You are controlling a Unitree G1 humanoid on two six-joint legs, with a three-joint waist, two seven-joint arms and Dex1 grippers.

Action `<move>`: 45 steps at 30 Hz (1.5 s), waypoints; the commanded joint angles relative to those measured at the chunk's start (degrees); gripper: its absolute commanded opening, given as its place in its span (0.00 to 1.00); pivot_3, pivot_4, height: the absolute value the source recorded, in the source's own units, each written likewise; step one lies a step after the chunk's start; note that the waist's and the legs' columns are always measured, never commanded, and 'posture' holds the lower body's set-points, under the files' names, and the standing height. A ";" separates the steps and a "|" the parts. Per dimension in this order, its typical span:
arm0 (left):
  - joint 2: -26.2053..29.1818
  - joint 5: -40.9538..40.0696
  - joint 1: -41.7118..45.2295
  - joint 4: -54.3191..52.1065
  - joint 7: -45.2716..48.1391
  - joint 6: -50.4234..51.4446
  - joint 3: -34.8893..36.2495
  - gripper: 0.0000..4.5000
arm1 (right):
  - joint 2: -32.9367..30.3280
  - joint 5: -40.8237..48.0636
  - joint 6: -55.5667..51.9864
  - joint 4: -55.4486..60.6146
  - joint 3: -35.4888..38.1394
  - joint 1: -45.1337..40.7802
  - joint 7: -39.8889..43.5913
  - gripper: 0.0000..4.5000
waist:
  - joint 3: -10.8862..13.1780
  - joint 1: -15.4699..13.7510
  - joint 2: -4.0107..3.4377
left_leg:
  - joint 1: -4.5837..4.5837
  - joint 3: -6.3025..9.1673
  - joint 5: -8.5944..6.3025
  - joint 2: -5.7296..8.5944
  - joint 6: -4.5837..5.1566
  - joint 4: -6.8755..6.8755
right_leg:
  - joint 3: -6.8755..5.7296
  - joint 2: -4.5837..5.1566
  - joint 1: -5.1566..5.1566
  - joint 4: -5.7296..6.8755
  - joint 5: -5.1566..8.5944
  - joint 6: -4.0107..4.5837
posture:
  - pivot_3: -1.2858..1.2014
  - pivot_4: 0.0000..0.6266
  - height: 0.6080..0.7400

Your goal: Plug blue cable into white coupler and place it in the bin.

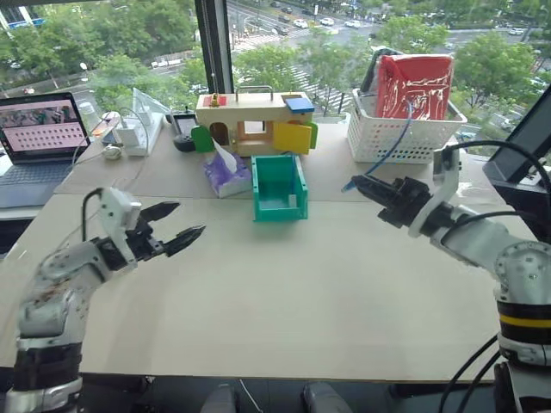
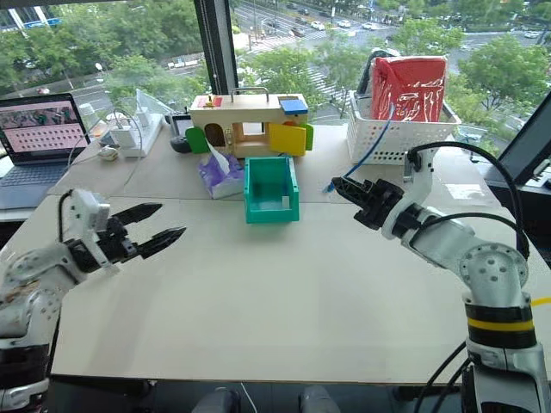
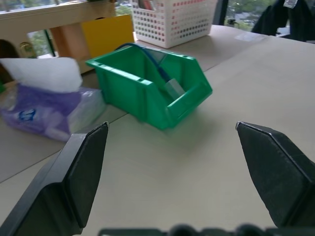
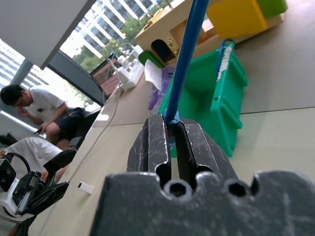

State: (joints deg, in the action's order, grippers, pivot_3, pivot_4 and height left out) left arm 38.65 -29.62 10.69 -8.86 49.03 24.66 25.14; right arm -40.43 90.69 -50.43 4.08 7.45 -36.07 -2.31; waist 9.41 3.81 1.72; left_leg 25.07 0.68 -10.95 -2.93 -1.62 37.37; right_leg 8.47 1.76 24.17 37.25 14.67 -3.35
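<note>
The green bin (image 1: 278,188) stands mid-table, and a blue loop with a pale piece (image 3: 172,88) lies inside it. To the right of the bin, my right gripper (image 1: 358,184) is shut on the blue cable (image 1: 389,148). That cable rises from the fingertips toward the white basket. In the right wrist view the cable (image 4: 186,54) stands up from between the closed fingers (image 4: 152,142). My left gripper (image 1: 191,218) hovers open and holds nothing over the table's left side, pointing toward the bin. A tiny white block (image 4: 86,187), by its look the white coupler, lies on the tabletop near the left arm.
A white lattice basket (image 1: 379,138) holding a red bag stands back right. A wooden toy house (image 1: 254,120), a purple tissue pack (image 1: 226,172) and a laptop (image 1: 39,129) line the back. A seated person (image 4: 39,108) is beyond the table's left end.
</note>
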 commanded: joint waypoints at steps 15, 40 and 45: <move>-17.25 10.25 -15.52 -1.90 -25.36 -15.60 7.09 0.99 | 6.46 -10.55 -9.99 -8.09 1.37 -8.25 9.80 0.00 | -0.01 -0.49 0.02 | 0.04 -0.07 0.02 0.11 -0.04 -0.05 | -0.14 0.22 -0.05 -0.13 -0.08 -0.06 | 0.52 0.24 0.96; -9.93 11.64 3.27 19.59 -10.92 -21.38 -8.83 0.15 | 6.83 -4.86 -11.68 4.35 12.06 -0.06 -2.51 0.00 | -0.07 -0.63 -0.10 | 0.05 -0.03 0.06 0.17 0.00 -0.06 | -0.17 0.25 -0.07 -0.07 -0.09 -0.07 | 0.52 0.24 0.96; -11.57 10.10 14.83 17.07 2.31 -15.27 -22.11 0.15 | 7.53 -7.18 -8.86 9.40 12.42 2.60 -4.31 0.00 | -0.07 -1.11 -0.08 | 0.10 0.00 0.09 0.18 -0.02 -0.06 | -0.23 0.25 -0.05 -0.09 -0.10 -0.09 | 0.52 0.24 0.96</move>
State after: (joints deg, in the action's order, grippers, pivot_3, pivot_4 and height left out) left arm 28.21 -18.27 21.79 11.18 45.11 6.80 9.24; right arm -32.79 84.16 -61.70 9.22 18.00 -34.35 -6.08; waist 9.35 2.70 1.63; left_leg 25.19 0.70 -10.86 -2.73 -1.64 37.31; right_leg 8.25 2.01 24.12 37.16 14.57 -3.44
